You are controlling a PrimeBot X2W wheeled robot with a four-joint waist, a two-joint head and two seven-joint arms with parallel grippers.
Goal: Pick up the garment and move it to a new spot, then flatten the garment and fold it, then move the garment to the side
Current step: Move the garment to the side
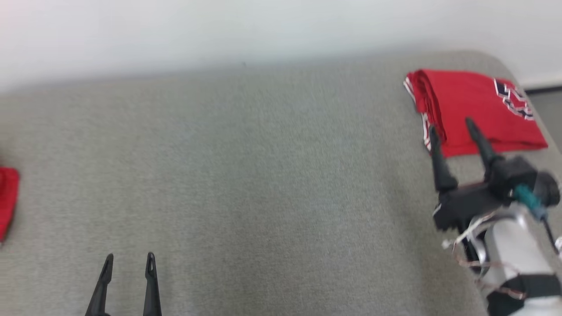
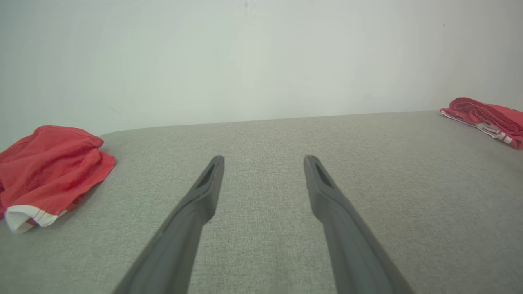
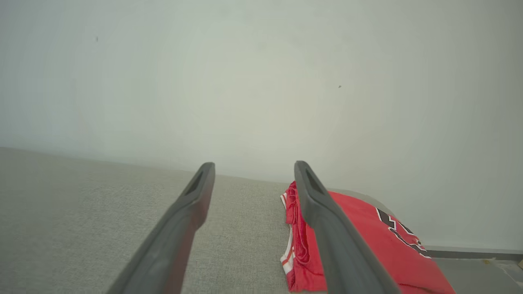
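Folded red jersey (image 1: pixel 474 109) lies far right; right gripper (image 1: pixel 451 125) at its near edge, jaws apart; left gripper (image 1: pixel 130 256) spread wide too.

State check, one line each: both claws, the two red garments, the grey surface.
Left claw: open, empty, over bare fabric.
Right claw: open, empty, tips at the folded garment's near edge; contact unclear.
Red jersey garment with white trim and dark lettering: folded flat, far right corner.
Crumpled red garment with white hem: bunched, unfolded, left edge.
Grey woven fabric surface: flat, bearing both garments.
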